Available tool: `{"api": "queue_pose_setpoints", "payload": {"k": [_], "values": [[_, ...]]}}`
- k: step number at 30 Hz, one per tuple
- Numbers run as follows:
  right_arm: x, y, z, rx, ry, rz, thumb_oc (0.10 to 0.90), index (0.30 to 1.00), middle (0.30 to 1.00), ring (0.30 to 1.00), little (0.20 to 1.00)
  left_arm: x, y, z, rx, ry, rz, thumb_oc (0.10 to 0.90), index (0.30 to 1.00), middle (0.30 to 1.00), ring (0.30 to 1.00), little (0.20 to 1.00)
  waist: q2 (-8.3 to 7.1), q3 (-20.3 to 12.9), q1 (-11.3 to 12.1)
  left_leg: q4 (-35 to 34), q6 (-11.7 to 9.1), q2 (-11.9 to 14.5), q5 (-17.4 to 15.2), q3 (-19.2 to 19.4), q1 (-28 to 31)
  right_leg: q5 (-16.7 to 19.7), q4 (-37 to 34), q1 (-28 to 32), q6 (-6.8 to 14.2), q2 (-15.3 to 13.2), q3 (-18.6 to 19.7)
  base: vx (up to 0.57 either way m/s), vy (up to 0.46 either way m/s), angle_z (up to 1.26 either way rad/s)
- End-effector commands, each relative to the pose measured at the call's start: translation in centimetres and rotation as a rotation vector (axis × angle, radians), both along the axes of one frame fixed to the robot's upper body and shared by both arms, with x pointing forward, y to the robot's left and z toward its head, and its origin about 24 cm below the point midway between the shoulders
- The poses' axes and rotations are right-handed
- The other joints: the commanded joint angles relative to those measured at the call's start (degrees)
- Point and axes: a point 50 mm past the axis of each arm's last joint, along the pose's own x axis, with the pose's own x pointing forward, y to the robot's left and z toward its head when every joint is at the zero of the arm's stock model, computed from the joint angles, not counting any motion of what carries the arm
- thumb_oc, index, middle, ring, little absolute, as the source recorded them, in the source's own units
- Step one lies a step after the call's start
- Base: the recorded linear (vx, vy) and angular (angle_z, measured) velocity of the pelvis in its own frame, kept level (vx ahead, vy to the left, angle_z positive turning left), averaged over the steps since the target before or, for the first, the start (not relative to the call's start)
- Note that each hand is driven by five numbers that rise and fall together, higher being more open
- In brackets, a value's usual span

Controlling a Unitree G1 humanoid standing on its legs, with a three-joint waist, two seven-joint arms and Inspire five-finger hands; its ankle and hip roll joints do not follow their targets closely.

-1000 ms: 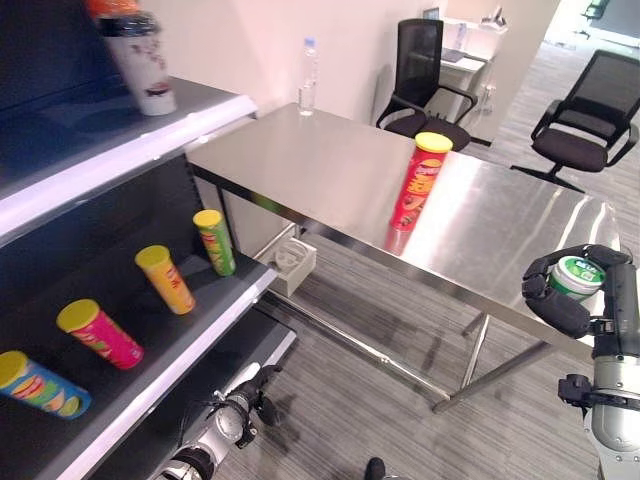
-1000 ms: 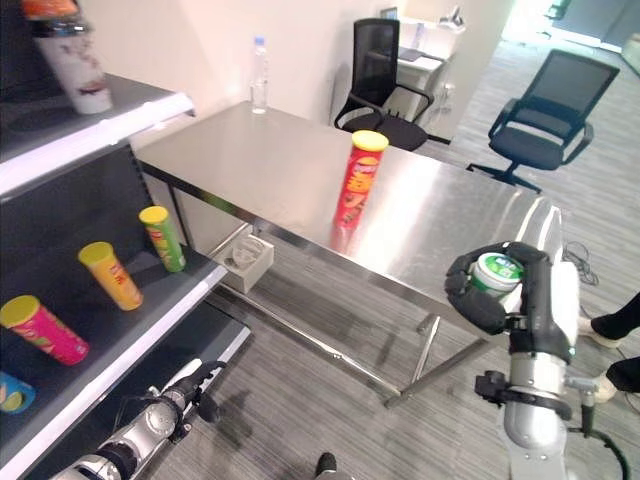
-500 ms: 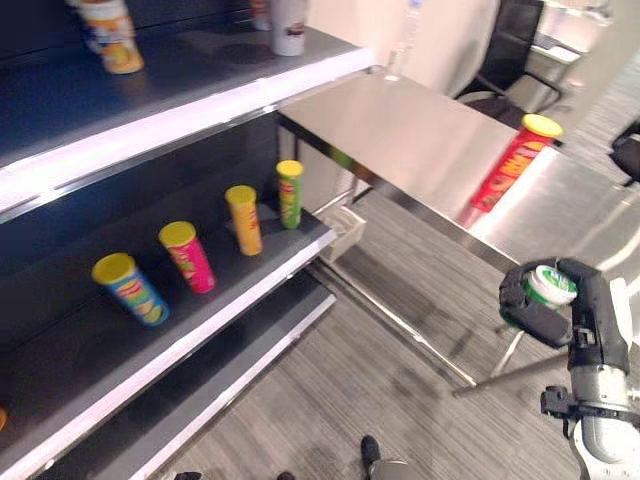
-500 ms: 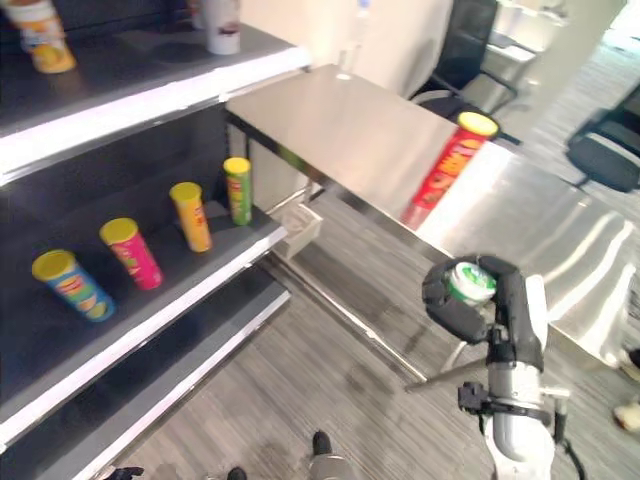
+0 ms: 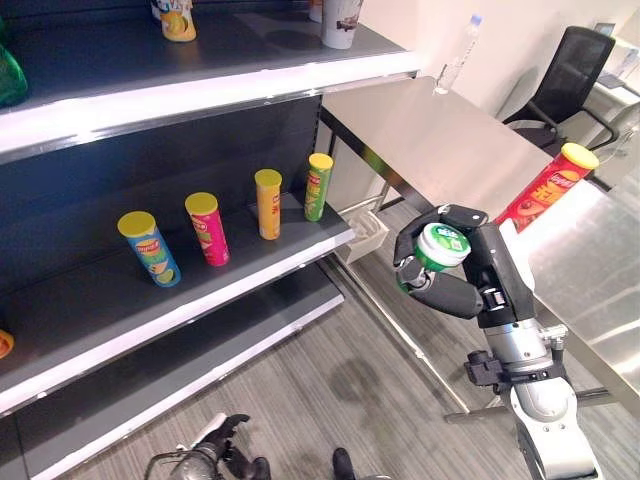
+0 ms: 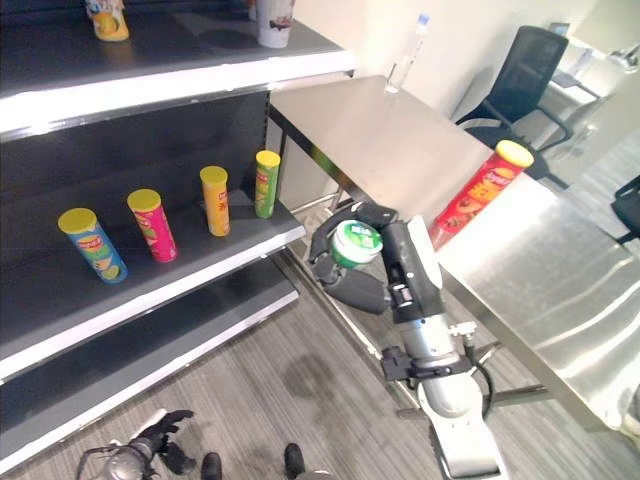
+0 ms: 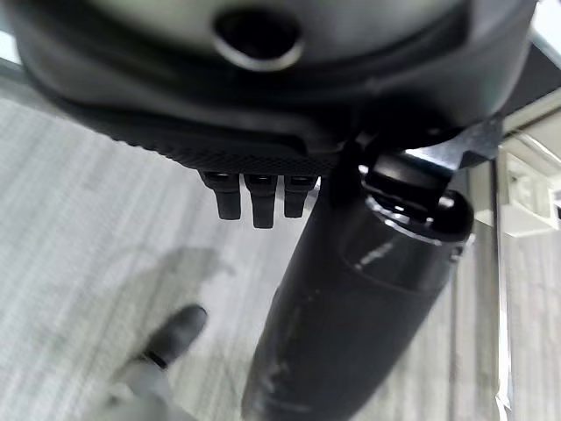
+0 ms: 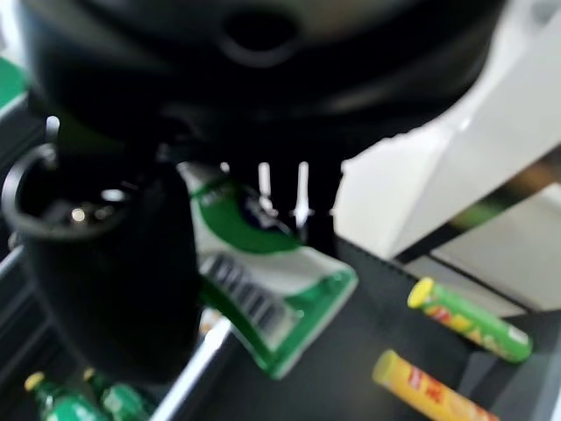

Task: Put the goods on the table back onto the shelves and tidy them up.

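Green-and-white can [image 5: 438, 247] sits clasped in the curled right hand [image 5: 455, 285], mid-carry toward the shelf [image 5: 200, 290]; next it needs setting upright beside the tubes [image 5: 267, 203].

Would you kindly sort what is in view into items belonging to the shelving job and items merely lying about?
Job: green-and-white can in the right hand; tall red crisp tube on the steel table; dark shelves.
Lying about: clear water bottle; black office chair.

Grey wood-grain floor [image 5: 330, 380], pale wall [image 5: 500, 40], black office chair [image 5: 565, 75] — steel table [image 5: 450, 150], dark shelving [image 5: 150, 300]
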Motion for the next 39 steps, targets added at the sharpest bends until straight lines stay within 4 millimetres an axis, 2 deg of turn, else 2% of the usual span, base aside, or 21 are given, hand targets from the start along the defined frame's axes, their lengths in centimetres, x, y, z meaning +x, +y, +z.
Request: {"api": "queue_pose_setpoints", "payload": {"k": [1, 4, 5, 6, 8, 10, 12, 13, 14, 15, 16, 18, 20, 21, 22, 24, 25, 30, 32, 36, 39], "values": [[-1.0, 0.3, 5.9, 0.004, -0.355, 0.039, 0.400, 0.300, 0.300, 0.300, 0.300, 1.1, 1.9, 0.8, 0.029, -0.041, 0.032, 0.800, 0.900, 0.900, 0.900, 0.900, 0.50, -3.4, 2.8, 0.9, -1.8, -5.5, -8.1, 3.0, 6.2, -5.9, -0.5, 2.4, -2.5, 4.5, -0.6, 0.30, -0.088, 0.51], [-0.8, 0.8, 6.5, 0.001, -0.381, 0.077, 0.400, 0.300, 0.300, 0.300, 0.300, 1.0, 2.0, 0.8, 0.013, -0.052, 0.069, 0.800, 0.900, 0.900, 0.900, 0.900, 0.90, -3.3, 3.4, 6.0, -2.5, -5.3, -9.7, 2.5, 5.6, -5.9, -2.0, 3.7, -3.3, 4.2, -2.1, 0.14, -0.055, 0.40], [-0.8, 1.1, 7.0, -0.003, -0.406, 0.097, 0.400, 0.300, 0.300, 0.300, 0.300, 1.4, 1.9, 1.0, 0.008, -0.074, 0.068, 0.800, 0.900, 0.900, 0.900, 0.900, 1.04, -3.0, 4.0, 9.6, -3.3, -5.2, -8.9, 2.7, 4.4, -5.9, -2.6, 4.7, -3.9, 4.1, -2.7, 0.06, -0.055, 0.34], [-0.6, 1.2, 7.3, -0.011, -0.414, 0.100, 0.400, 0.300, 0.300, 0.300, 0.300, 1.9, 1.9, 1.2, 0.007, -0.087, 0.065, 0.800, 0.900, 0.900, 0.900, 0.900, 0.96, -2.2, 4.3, 14.2, -4.1, -5.2, -8.9, 2.8, 2.4, -5.7, -3.2, 5.6, -4.4, 3.7, -3.3, 0.08, -0.082, 0.44], [-0.3, 1.4, 8.0, -0.038, -0.441, 0.113, 0.400, 0.300, 0.300, 0.300, 0.300, 2.5, 1.5, 1.5, 0.006, -0.116, 0.070, 0.800, 0.900, 0.900, 0.900, 0.900, 0.38, 0.0, 5.2, 27.7, -6.6, -5.4, -6.0, 3.2, -5.0, -5.8, -3.5, 7.2, -5.8, 2.1, -4.6, 0.04, -0.051, 0.56], [-0.2, 1.3, 8.1, -0.049, -0.438, 0.106, 0.400, 0.300, 0.300, 0.300, 0.300, 2.4, 1.7, 1.4, -0.010, -0.126, 0.140, 0.800, 0.900, 0.900, 0.900, 0.900, -0.03, 0.6, 5.5, 30.5, -6.5, -3.4, -6.0, 4.7, -8.5, -6.5, -3.5, 7.7, -6.2, 0.1, -6.4, 0.06, 0.035, 0.90], [-0.3, 1.0, 8.0, -0.070, -0.434, 0.081, 0.400, 0.300, 0.300, 0.300, 0.300, 1.1, 2.0, 0.9, -0.030, -0.097, 0.218, 0.800, 0.900, 0.900, 0.900, 0.900, -0.18, -0.4, 5.4, 25.2, -5.5, -0.2, -7.9, 6.2, -8.0, -7.5, -4.0, 8.3, -5.6, -2.1, -8.3, 0.21, 0.160, 0.57], [-0.3, 0.6, 8.2, -0.081, -0.448, 0.049, 0.400, 0.300, 0.300, 0.300, 0.300, -1.3, 2.7, -0.1, -0.024, -0.029, 0.316, 0.800, 0.900, 0.900, 0.900, 0.900, 0.15, -1.3, 6.3, 18.3, -5.8, 2.6, -6.7, 6.2, -8.0, -8.2, -4.4, 8.6, -5.1, -3.4, -9.9, 0.31, 0.225, 0.44], [-0.3, 0.4, 8.2, -0.086, -0.449, 0.039, 0.400, 0.300, 0.300, 0.300, 0.300, -1.9, 2.8, -0.3, -0.022, -0.012, 0.334, 0.800, 0.900, 0.900, 0.900, 0.900, 0.45, -1.5, 6.5, 14.1, -6.3, 3.3, -4.5, 5.5, -8.0, -8.7, -4.5, 8.6, -5.0, -3.8, -10.5, 0.30, 0.265, 0.42], [-0.1, -0.1, 8.3, -0.098, -0.451, 0.012, 0.400, 0.300, 0.300, 0.300, 0.300, -3.1, 3.0, -0.7, -0.019, 0.015, 0.367, 0.800, 0.900, 0.900, 0.900, 0.900, 1.05, -1.3, 7.2, 10.2, -7.1, 4.6, -0.9, 4.2, -9.2, -9.3, -4.4, 9.0, -4.8, -4.1, -10.9, 0.20, 0.198, 0.35], [0.0, -0.3, 8.5, -0.107, -0.463, -0.009, 0.400, 0.300, 0.300, 0.300, 0.300, -3.4, 2.8, -0.8, -0.020, 0.020, 0.372, 0.800, 0.900, 0.900, 0.900, 0.900, 1.29, -1.3, 7.5, 7.3, -7.8, 5.4, 0.6, 3.3, -10.4, -9.9, -4.4, 9.4, -4.7, -4.7, -11.2, 0.15, 0.150, 0.28], [0.1, -0.6, 8.6, -0.117, -0.464, -0.030, 0.400, 0.300, 0.300, 0.300, 0.300, -3.6, 2.6, -0.9, -0.024, 0.019, 0.370, 0.800, 0.900, 0.900, 0.900, 0.900, 1.55, -1.1, 7.9, 4.8, -8.3, 5.8, 1.3, 2.7, -11.4, -10.5, -4.5, 9.8, -4.5, -5.4, -11.2, 0.16, 0.183, 0.13], [-0.1, -0.5, 8.3, -0.159, -0.471, -0.052, 0.400, 0.300, 0.300, 0.300, 0.300, -4.5, 2.5, -1.2, -0.019, 0.046, 0.389, 0.800, 0.900, 0.900, 0.900, 0.900, 3.53, -3.5, 7.2, 1.5, -9.7, 6.5, 3.0, 4.9, -8.4, -11.3, -4.6, 11.9, -3.4, -7.0, -10.2, 0.37, 0.389, -0.39], [-0.2, -0.5, 8.3, -0.160, -0.471, -0.052, 0.400, 0.300, 0.300, 0.300, 0.300, -4.5, 2.5, -1.2, -0.018, 0.046, 0.389, 0.800, 0.900, 0.900, 0.900, 0.900, 3.49, -3.5, 7.3, 1.3, -9.7, 6.4, 3.1, 5.0, -8.3, -11.2, -4.7, 12.0, -3.3, -7.1, -10.1, 0.35, 0.371, -0.41], [-0.2, -0.3, 8.1, -0.151, -0.462, -0.051, 0.400, 0.300, 0.300, 0.300, 0.300, -4.0, 2.8, -1.0, 0.001, 0.031, 0.378, 0.800, 0.900, 0.900, 0.900, 0.900, 3.73, -4.5, 6.7, 2.1, -9.6, 5.3, 2.3, 6.2, -7.2, -10.4, -5.1, 12.0, -2.4, -9.1, -9.2, 0.18, 0.235, -0.20], [-0.2, -0.2, 8.1, -0.142, -0.464, -0.045, 0.400, 0.300, 0.300, 0.300, 0.300, -3.6, 2.8, -0.9, 0.009, 0.016, 0.364, 0.800, 0.900, 0.900, 0.900, 0.900, 3.70, -4.5, 6.6, 2.6, -9.4, 4.9, 1.8, 6.9, -6.9, -10.1, -5.0, 11.3, -2.0, -9.9, -8.5, 0.13, 0.230, -0.20], [0.1, 0.1, 8.5, -0.135, -0.478, -0.036, 0.400, 0.300, 0.300, 0.300, 0.300, -1.8, 2.9, -0.3, 0.022, -0.035, 0.324, 0.800, 0.900, 0.900, 0.900, 0.900, 3.52, -4.5, 5.7, 3.5, -8.8, 4.3, 0.7, 8.3, -6.2, -8.8, -4.9, 9.4, -1.1, -11.5, -7.0, 0.04, 0.161, -0.35], [0.4, 0.4, 8.7, -0.132, -0.475, -0.029, 0.400, 0.300, 0.300, 0.300, 0.300, 0.1, 3.0, 0.4, 0.018, -0.085, 0.327, 0.800, 0.900, 0.900, 0.900, 0.900, 2.58, -4.9, 5.2, 4.5, -7.5, 3.8, -1.2, 10.4, -5.2, -6.4, -6.1, 8.0, 0.4, -13.0, -5.3, 0.05, 0.109, -0.38], [0.3, 0.3, 8.7, -0.134, -0.476, -0.031, 0.400, 0.300, 0.300, 0.300, 0.300, 0.3, 2.9, 0.5, 0.015, -0.090, 0.324, 0.800, 0.900, 0.900, 0.900, 0.900, 2.40, -5.0, 5.3, 4.4, -7.3, 3.7, -1.4, 10.7, -5.0, -5.9, -6.4, 7.8, 0.7, -13.2, -5.1, 0.06, 0.072, -0.32], [-0.5, 0.0, 9.3, -0.120, -0.506, -0.006, 0.400, 0.300, 0.300, 0.300, 0.300, 0.8, 1.3, 0.4, 0.006, -0.079, 0.177, 0.800, 0.900, 0.900, 0.900, 0.900, 1.58, -5.8, 4.3, 2.9, -6.8, 2.9, -1.8, 12.0, -3.8, -3.6, -6.2, 6.7, 1.9, -14.1, -4.6, 0.06, 0.071, -0.09], [-0.8, -0.4, 8.4, -0.125, -0.447, -0.013, 0.400, 0.300, 0.300, 0.300, 0.300, 0.4, 1.8, 0.2, 0.002, -0.062, 0.226, 0.800, 0.900, 0.900, 0.900, 0.900, 0.93, -6.0, 4.0, 1.9, -6.6, 2.9, -1.8, 12.7, -3.1, -2.9, -6.4, 6.0, 2.2, -14.1, -4.0, 0.05, 0.025, -0.01]]}}
